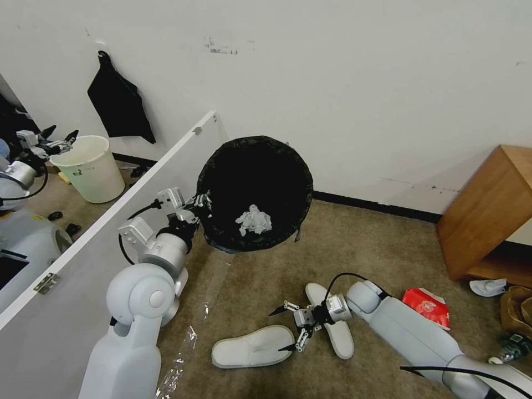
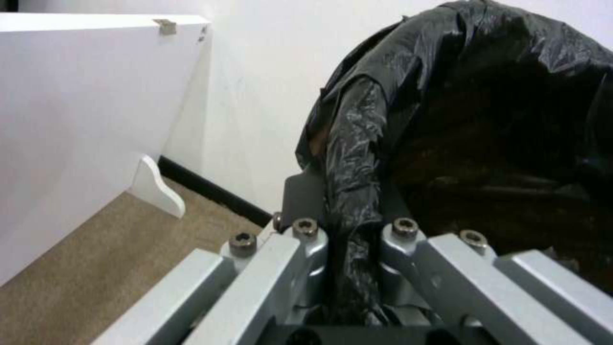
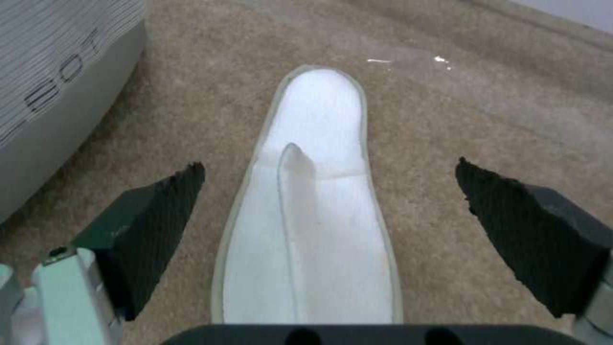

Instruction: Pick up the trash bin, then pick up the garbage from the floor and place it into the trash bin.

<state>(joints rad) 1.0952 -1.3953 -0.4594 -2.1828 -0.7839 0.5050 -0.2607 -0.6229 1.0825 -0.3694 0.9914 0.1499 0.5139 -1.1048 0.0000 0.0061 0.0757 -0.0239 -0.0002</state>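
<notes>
Layout of the scene. The bin [image 1: 255,194] is held off the floor [image 1: 354,244] at its left rim by the left gripper [image 1: 198,209], with a tissue [image 1: 254,220] inside. Near of it, the right gripper [image 1: 286,328] hangs spread above one slipper [image 1: 253,347]; a second slipper [image 1: 338,332] lies just right. A panel [image 1: 111,233] stands left, a bucket [image 1: 91,168] beyond it. A cabinet [image 1: 487,210] stands far right.

L gripper [image 2: 357,268] at bottom middle, shut tight on black bag rim of the trash bin [image 2: 485,120], upper right. White board [image 2: 76,120] upper left, floor [image 2: 96,268] lower left
</notes>
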